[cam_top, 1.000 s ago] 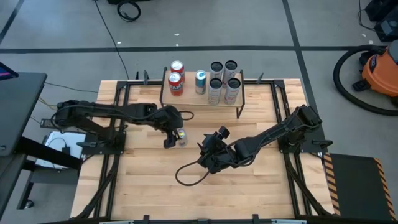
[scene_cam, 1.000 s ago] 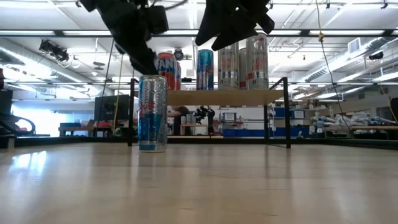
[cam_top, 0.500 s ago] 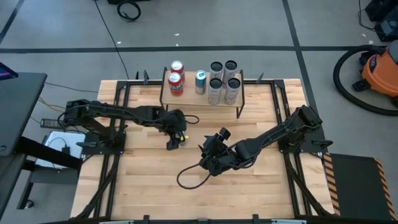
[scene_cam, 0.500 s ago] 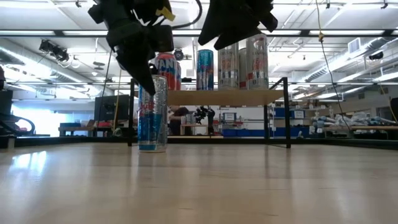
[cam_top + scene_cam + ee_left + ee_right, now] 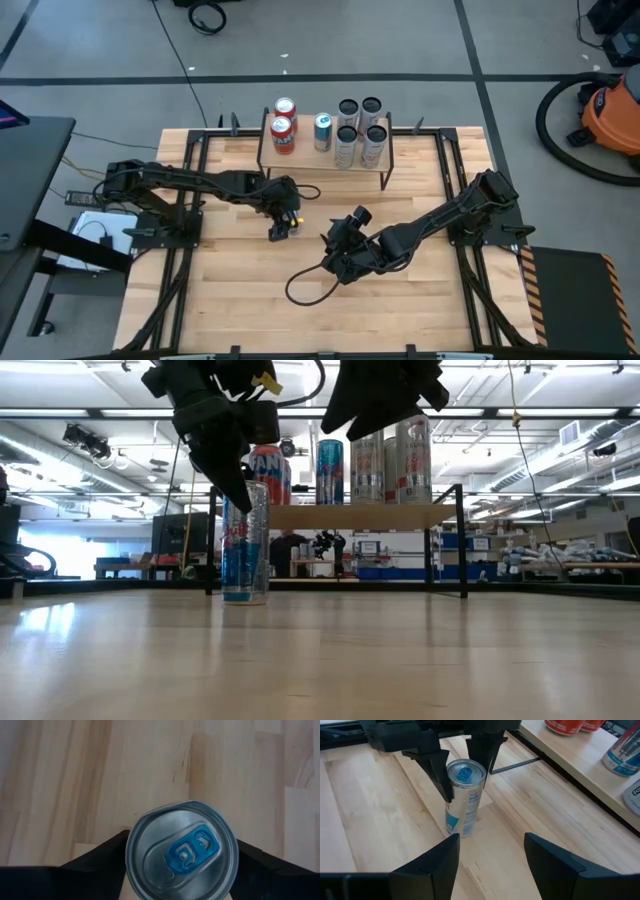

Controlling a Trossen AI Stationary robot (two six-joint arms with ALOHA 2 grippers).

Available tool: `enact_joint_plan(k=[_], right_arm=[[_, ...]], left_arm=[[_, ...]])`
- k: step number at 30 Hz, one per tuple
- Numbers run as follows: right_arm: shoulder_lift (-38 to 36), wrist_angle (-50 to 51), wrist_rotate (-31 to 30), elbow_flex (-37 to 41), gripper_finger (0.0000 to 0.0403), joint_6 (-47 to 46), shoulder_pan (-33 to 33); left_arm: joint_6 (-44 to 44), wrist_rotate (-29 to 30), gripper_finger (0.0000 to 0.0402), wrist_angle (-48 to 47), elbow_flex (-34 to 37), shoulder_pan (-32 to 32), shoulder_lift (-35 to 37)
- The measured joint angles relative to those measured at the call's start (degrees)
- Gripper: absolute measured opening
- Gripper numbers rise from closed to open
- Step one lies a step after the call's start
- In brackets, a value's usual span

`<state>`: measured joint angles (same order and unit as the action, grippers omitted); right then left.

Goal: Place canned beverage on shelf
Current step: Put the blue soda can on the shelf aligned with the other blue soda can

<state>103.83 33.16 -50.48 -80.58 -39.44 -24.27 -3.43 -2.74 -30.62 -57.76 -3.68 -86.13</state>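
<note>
Your left gripper [image 5: 284, 222], middle of frame, fingers each side of can [image 5: 291, 218], gap or touch unclear. Right gripper [image 5: 337, 243] empty, fingers apart. Shelf [image 5: 325, 150] at top.

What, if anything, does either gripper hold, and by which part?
Nothing is held for certain. The left gripper has its jaws around the upper part of the silver-blue can. The right gripper is empty.
</note>
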Motion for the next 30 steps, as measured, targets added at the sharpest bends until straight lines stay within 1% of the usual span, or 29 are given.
enact_joint_plan(k=[5,9,13,18,23,26,30], right_arm=[[0.00,0.19,0.00,0.00,0.0230,0.00,0.00],[0.00,0.84,0.14,0.00,0.0230,-0.01,0.00],[0.00,1.81,0.17,0.00,0.0230,-0.02,-0.08],[0.00,3.52,0.15,0.00,0.0230,-0.05,-0.39],[0.00,4.07,-0.82,0.00,0.0230,-0.04,-0.87],[0.00,4.55,-2.41,0.00,0.0230,-0.04,-1.24],[0.00,4.68,-2.40,0.00,0.0230,-0.04,-1.30]], left_arm=[[0.01,0.04,0.0237,-0.06,-0.12,-0.17,0.02],[0.05,0.15,0.0236,-3.40,-3.47,-0.39,-0.02],[0.21,0.13,0.0238,-7.18,-9.96,-0.39,0.00],[2.41,0.22,0.0241,-10.64,-19.03,-0.98,0.00],[2.63,1.57,0.0241,-14.21,-27.75,-4.16,-0.24],[2.67,1.66,0.0241,-15.30,-31.65,-6.51,-0.28],[2.70,1.48,0.0241,-17.64,-36.25,-9.70,-0.34]])
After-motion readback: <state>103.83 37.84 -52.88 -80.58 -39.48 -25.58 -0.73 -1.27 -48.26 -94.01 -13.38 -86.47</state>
